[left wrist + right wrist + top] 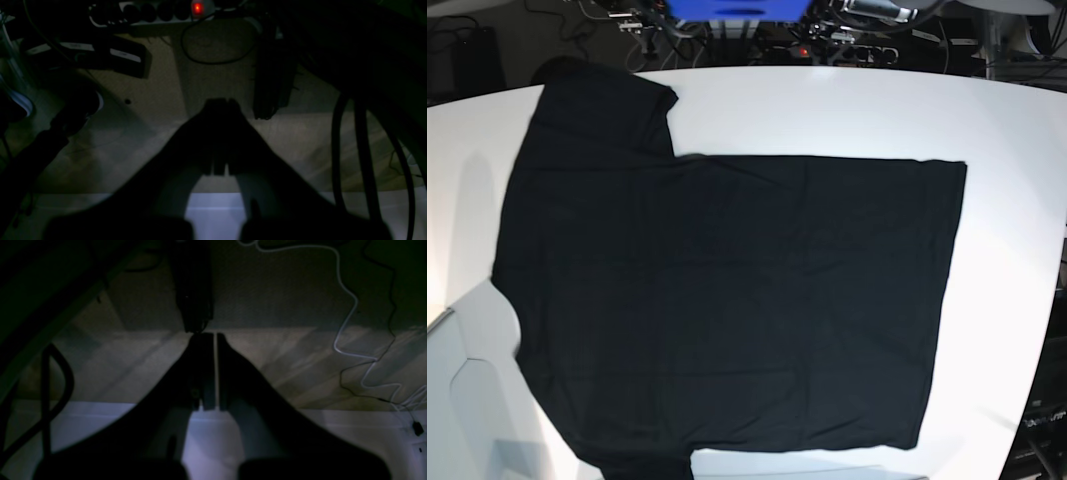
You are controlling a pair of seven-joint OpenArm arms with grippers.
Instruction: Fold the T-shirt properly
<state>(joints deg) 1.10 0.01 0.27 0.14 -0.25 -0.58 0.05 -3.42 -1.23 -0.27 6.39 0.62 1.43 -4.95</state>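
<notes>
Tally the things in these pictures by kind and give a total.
T-shirt: 1
Table: 1
Grippers: 2, left gripper, right gripper
Power strip: 1
Total: 5

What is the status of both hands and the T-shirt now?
Left hand shut, empty. Right hand shut, empty. T-shirt spread flat on white table, unfolded. Nothing lying on it.

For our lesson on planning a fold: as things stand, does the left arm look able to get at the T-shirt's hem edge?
Probably yes. The T-shirt lies flat on the white table with nothing on it, hem toward that arm's side. But the left gripper is shut and off the tabletop, so it must travel and open.
</notes>
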